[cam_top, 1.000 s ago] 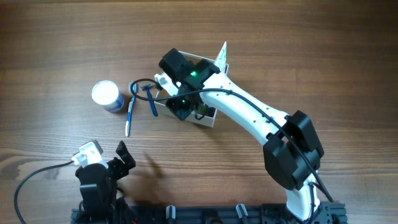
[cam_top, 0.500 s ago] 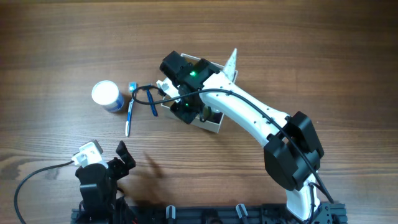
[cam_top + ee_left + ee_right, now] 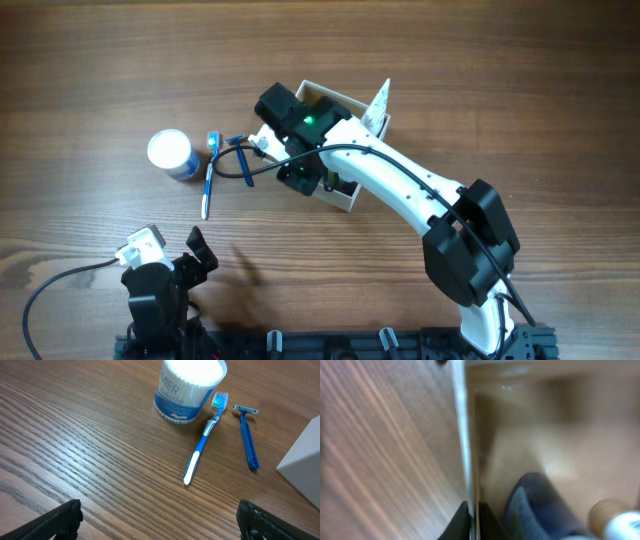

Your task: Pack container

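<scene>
While the right gripper (image 3: 471, 520) is clamped on a thin wall of the container (image 3: 330, 98), its arm (image 3: 400, 185) hides much of it. Razor (image 3: 243, 160), toothbrush (image 3: 209, 175) and jar (image 3: 171, 154) lie beside. Left gripper (image 3: 200, 250) gapes near the table (image 3: 100, 60) front edge.

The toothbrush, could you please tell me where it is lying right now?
In the overhead view the toothbrush lies flat on the table, left of centre, between the white-lidded jar and the blue razor, its head beside the jar.
</scene>
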`<state>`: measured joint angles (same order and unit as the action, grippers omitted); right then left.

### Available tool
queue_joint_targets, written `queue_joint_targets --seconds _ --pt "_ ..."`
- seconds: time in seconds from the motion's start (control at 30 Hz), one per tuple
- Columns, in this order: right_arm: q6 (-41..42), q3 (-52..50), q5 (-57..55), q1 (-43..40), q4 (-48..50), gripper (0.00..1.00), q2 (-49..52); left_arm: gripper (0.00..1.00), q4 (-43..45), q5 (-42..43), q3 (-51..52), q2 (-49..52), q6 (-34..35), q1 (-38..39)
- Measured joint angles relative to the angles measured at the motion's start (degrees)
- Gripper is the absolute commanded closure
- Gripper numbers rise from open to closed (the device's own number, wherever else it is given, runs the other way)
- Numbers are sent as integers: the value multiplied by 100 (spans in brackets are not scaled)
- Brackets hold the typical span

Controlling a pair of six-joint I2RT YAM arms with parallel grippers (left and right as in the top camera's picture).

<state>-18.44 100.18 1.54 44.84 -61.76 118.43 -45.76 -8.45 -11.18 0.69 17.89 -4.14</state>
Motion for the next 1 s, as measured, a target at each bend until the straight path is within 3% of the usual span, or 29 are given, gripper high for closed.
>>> queue_joint_targets --seconds 0.3,0.33,0.43,0.5,0.57,0.8,1.0 --pt "-1040 -31 -356 -4 387 93 2 0 0 0 0 0 0 0" --pt "-1113 -31 -378 -4 398 90 2 0 0 0 0 0 0 0" --pt "-1342 -31 -452 -15 442 66 2 0 0 0 0 0 0 0" --pt "-1392 -31 -481 -15 457 65 2 0 0 0 0 0 0 0" --pt "-1462 -31 -503 -15 461 56 2 0 0 0 0 0 0 0" --pt "-1462 -28 -505 -15 579 48 2 0 0 0 0 0 0 0" --pt "-1460 24 -501 -15 935 47 2 0 0 0 0 0 0 0"
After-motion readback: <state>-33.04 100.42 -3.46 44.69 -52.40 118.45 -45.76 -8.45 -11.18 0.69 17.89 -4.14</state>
